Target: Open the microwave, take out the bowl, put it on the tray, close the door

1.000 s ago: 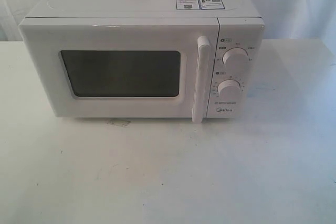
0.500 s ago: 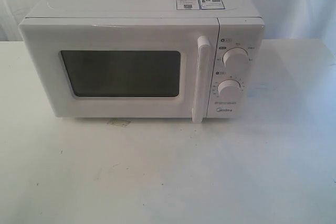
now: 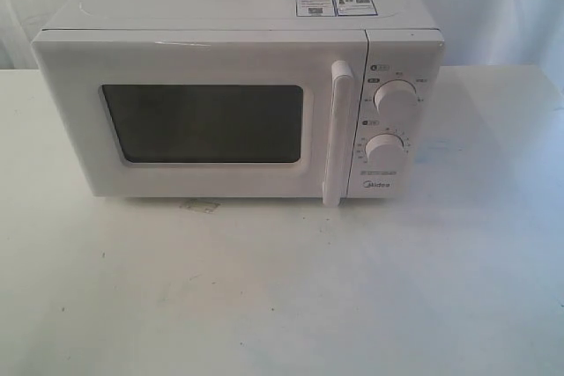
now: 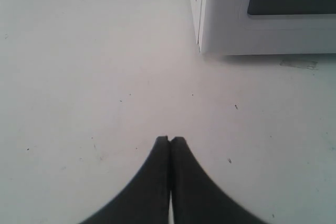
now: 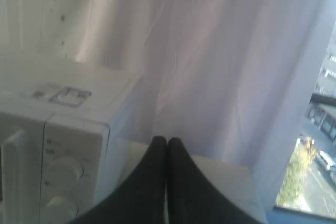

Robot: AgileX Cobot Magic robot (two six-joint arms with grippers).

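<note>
Near the microwave's (image 3: 238,50) window-side front corner, above the table (image 3: 282,297), the left jaws are pressed together; the right jaws, also together, hang by its knob side. "Midea" sits under two knobs (image 3: 394,95) beside the closed door (image 3: 203,125); top stickers (image 3: 333,3) are unreadable.

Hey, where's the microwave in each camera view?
Exterior view: the microwave fills the upper middle, front facing the camera.
Left wrist view: only its lower front corner, at the picture's upper right.
Right wrist view: its knob end, at the picture's lower left.
Shared landmark: the white table under it.
</note>
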